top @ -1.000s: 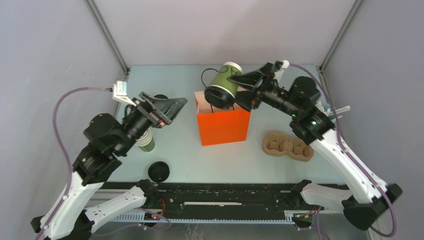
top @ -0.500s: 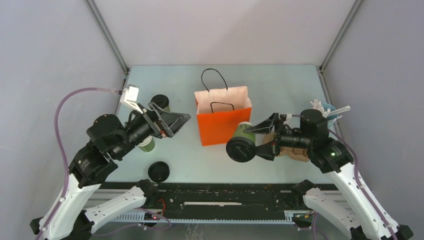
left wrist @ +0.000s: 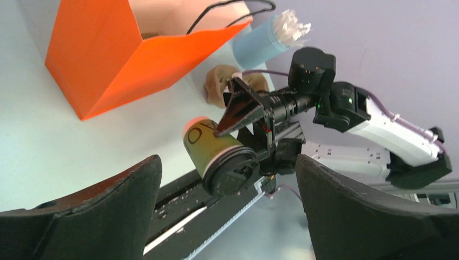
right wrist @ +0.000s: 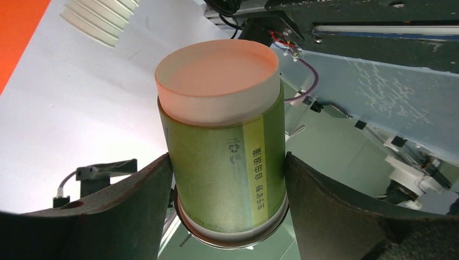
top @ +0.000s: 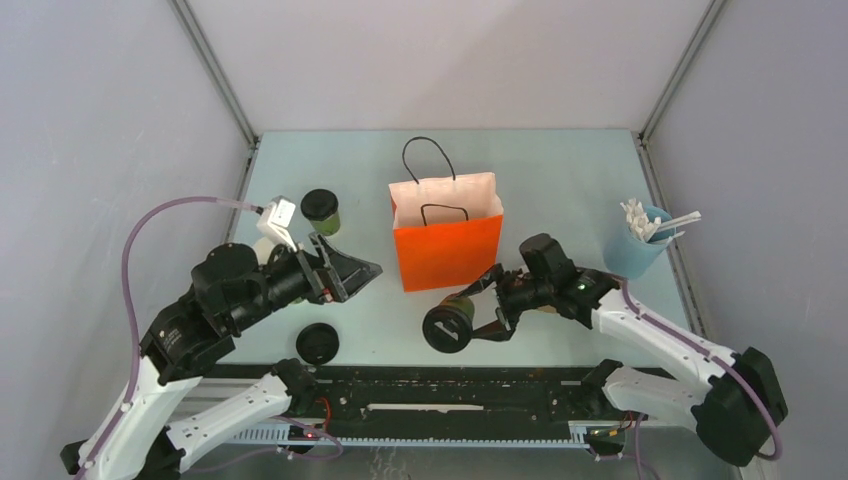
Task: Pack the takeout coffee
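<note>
My right gripper (top: 470, 310) (right wrist: 227, 162) is shut on a takeout coffee (top: 448, 320) (right wrist: 224, 157), an olive-green cup with a black lid. It holds the cup on its side in front of the orange paper bag (top: 447, 250) (left wrist: 119, 59), with the lid facing the near edge. The left wrist view shows this same cup (left wrist: 214, 154) between the right fingers. A second takeout coffee (top: 320, 209) stands upright at the back left. My left gripper (top: 365, 270) (left wrist: 227, 162) hangs open left of the bag and holds nothing.
A loose black lid (top: 318, 342) lies near the front edge. A blue cup of white stirrers (top: 638, 245) (left wrist: 262, 43) stands at the right. A brown pulp cup carrier (left wrist: 216, 86) sits behind the right arm. A stack of white cups (right wrist: 97, 21) lies on the table.
My right arm carried the coffee from above the bag down to the near side in front of it. My left arm drew back toward the front, uncovering the cup at the back left.
</note>
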### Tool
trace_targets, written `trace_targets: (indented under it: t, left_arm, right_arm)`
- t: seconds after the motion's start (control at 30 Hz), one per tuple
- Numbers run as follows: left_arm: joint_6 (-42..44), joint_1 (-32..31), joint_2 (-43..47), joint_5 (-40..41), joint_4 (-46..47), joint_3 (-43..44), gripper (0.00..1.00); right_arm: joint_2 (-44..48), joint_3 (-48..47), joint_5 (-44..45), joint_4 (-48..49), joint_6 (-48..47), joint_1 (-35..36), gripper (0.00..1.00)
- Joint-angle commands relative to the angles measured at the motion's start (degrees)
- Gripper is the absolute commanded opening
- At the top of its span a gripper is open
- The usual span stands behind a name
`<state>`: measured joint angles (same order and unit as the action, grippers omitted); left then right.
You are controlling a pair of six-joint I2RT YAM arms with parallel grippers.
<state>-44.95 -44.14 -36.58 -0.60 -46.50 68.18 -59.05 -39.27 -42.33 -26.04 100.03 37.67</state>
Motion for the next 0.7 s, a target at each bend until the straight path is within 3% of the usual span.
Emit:
trace_targets:
  t: [0.0, 0.33, 0.47, 0.67]
  left_arm:
    - [1.91, -0.37, -0.3, -5.11, -3.61, -1.46, 0.96]
    - [2.42, -4.22, 2.25, -9.93, -3.39, -10.62, 1.0]
    - [1.65, -10.23, 0.28, -2.66, -4.17, -9.5, 1.0]
    - [-0.55, -21.99, -14.9, 15.35, -13.63, 1.27, 1.0]
  right_arm:
    - [-3.72, 1.37, 2.22, 12.1, 8.01, 3.81, 0.8]
    - [-15.01, 4.38, 4.93, 29.91, 16.19, 9.15, 0.82]
    - [-17.66, 4.46, 7.44, 33.18, 18.83, 9.84, 0.82]
    - [-22.54, 4.46, 10.05, 41.33, 24.62, 12.25, 0.82]
